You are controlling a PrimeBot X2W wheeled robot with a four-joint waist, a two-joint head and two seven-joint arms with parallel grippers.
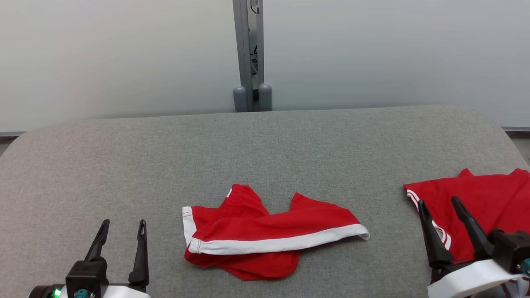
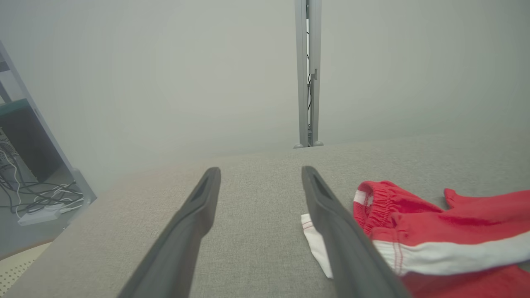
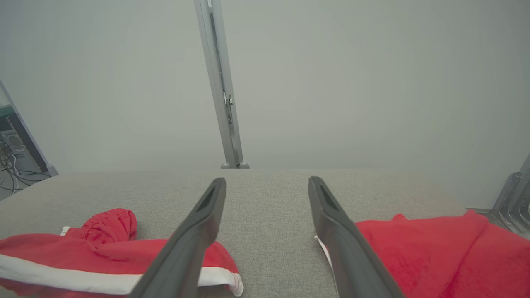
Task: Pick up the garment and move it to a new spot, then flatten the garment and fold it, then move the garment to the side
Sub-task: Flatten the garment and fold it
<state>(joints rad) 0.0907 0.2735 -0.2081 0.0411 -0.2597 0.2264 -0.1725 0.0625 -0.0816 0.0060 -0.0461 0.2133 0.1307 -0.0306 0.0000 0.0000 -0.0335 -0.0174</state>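
Red white-striped garment (image 1: 256, 229) crumpled on table (image 1: 124, 157); left fingers (image 1: 140, 256), right fingers (image 1: 431, 236) wide, empty.

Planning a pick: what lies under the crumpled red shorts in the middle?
The red shorts lie on the grey table, a white-striped layer over red folds. Anything beneath the cloth is covered.

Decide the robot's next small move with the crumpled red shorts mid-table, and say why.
Probably reach the left gripper across to the white-edged corner of the shorts and grip it. The shorts lie bunched and untouched on the table; it and the right gripper are open, empty.
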